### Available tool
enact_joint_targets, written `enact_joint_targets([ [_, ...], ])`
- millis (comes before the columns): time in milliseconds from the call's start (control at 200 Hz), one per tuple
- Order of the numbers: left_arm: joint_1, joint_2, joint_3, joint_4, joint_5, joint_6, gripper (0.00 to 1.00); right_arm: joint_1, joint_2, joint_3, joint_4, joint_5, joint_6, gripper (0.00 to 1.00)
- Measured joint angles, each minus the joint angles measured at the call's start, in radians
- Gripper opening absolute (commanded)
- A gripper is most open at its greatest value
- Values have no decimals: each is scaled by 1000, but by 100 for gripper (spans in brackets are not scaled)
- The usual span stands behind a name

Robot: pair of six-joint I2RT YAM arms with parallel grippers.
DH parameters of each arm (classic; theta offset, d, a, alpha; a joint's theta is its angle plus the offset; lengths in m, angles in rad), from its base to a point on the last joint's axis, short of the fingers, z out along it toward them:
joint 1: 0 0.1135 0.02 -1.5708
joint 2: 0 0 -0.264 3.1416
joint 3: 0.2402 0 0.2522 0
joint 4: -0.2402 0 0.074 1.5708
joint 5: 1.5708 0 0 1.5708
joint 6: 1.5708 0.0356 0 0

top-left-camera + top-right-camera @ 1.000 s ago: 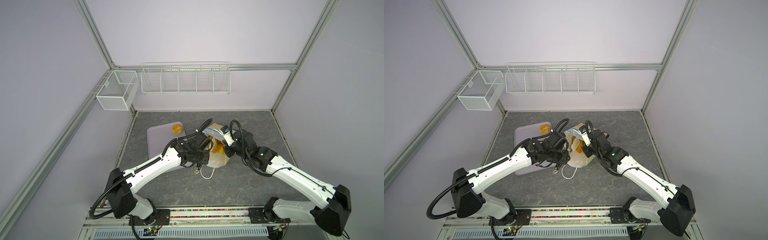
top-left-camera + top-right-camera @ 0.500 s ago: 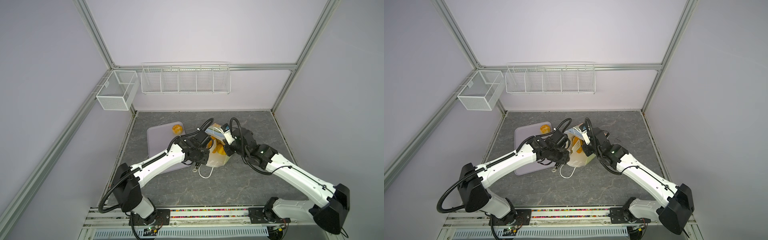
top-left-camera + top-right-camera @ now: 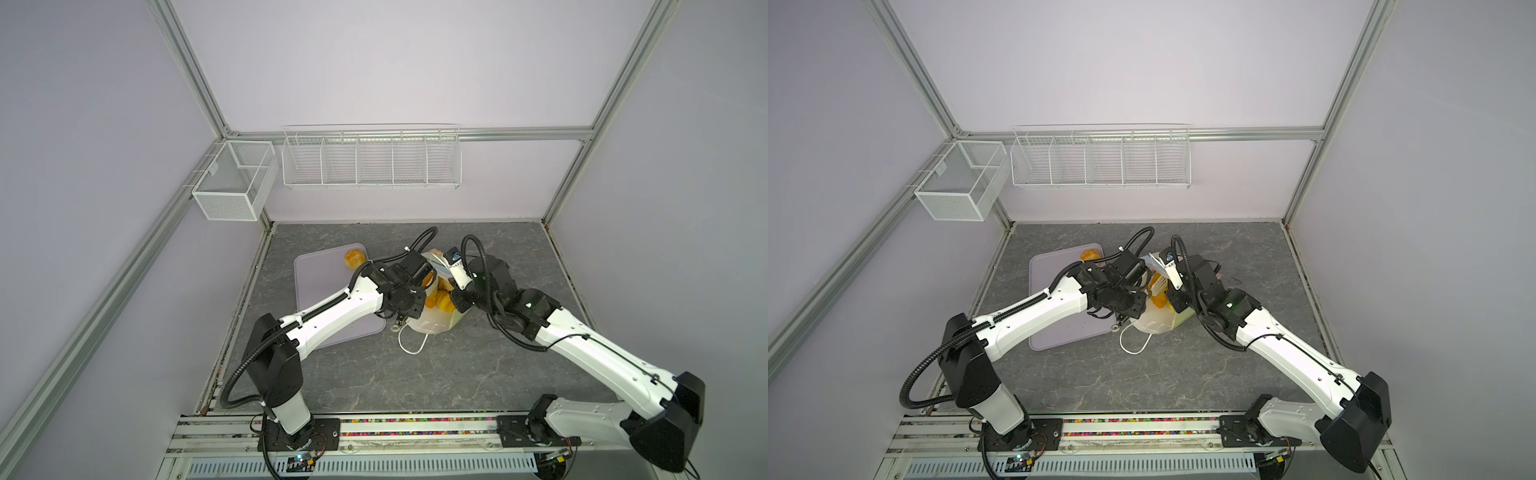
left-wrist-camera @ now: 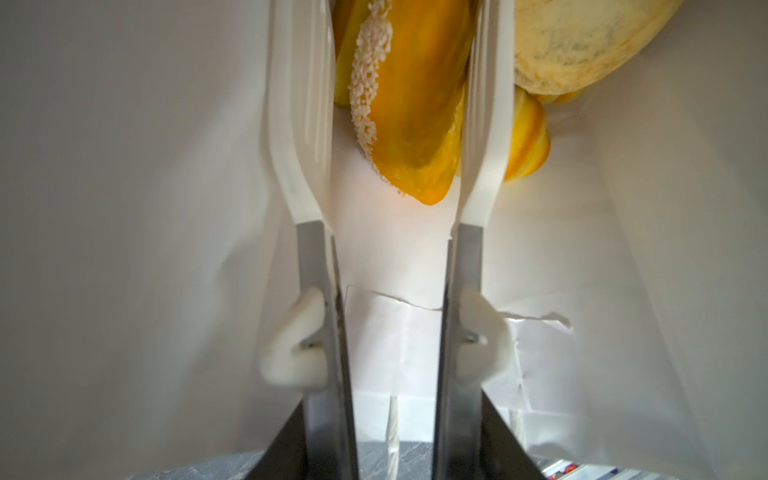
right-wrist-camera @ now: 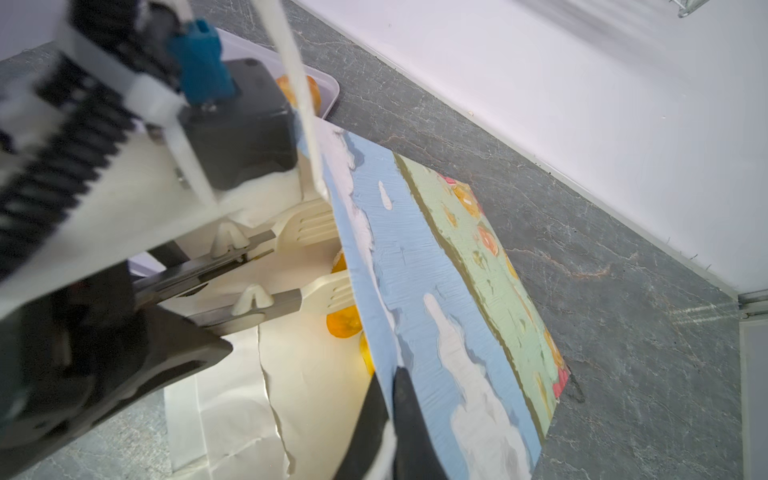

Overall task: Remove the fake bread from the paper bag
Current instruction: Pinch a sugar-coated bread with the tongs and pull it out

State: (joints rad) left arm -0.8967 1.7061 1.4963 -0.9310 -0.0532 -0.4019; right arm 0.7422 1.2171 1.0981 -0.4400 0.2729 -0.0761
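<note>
Straddling the seeded roll [image 4: 415,124] inside the paper bag [image 3: 432,324], mid-frame on the worktop [image 3: 457,374], the left pincer [image 4: 399,50] stands narrow, grip unconfirmed; the right pincer [image 5: 392,399] pinches the bag wall. Risks: glossy roll squirts free; torn paper rips further.

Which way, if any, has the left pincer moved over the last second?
Yes. In both top views the left pincer has pushed rightward, away from the grey tray and deeper into the paper bag; the tray stayed put.
</note>
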Motion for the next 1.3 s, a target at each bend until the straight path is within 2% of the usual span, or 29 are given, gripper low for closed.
enact_joint_targets([
  [125, 0, 20, 0, -2, 0, 15, 38, 0, 21, 18, -4, -1, -14, 7],
  [340, 2, -7, -18, 13, -1, 31, 20, 0, 62, 42, 0, -1, -29, 7],
  [895, 7, -261, -136, 17, 25, 58, 16, -1, 135, 118, -13, 31, -55, 7],
  [1134, 7, -469, -161, 19, 30, 82, 15, -14, 190, 148, -7, 32, -54, 7],
  [1299, 7, -610, -161, -16, -34, 85, 15, -24, 200, 161, -3, 27, -52, 7],
])
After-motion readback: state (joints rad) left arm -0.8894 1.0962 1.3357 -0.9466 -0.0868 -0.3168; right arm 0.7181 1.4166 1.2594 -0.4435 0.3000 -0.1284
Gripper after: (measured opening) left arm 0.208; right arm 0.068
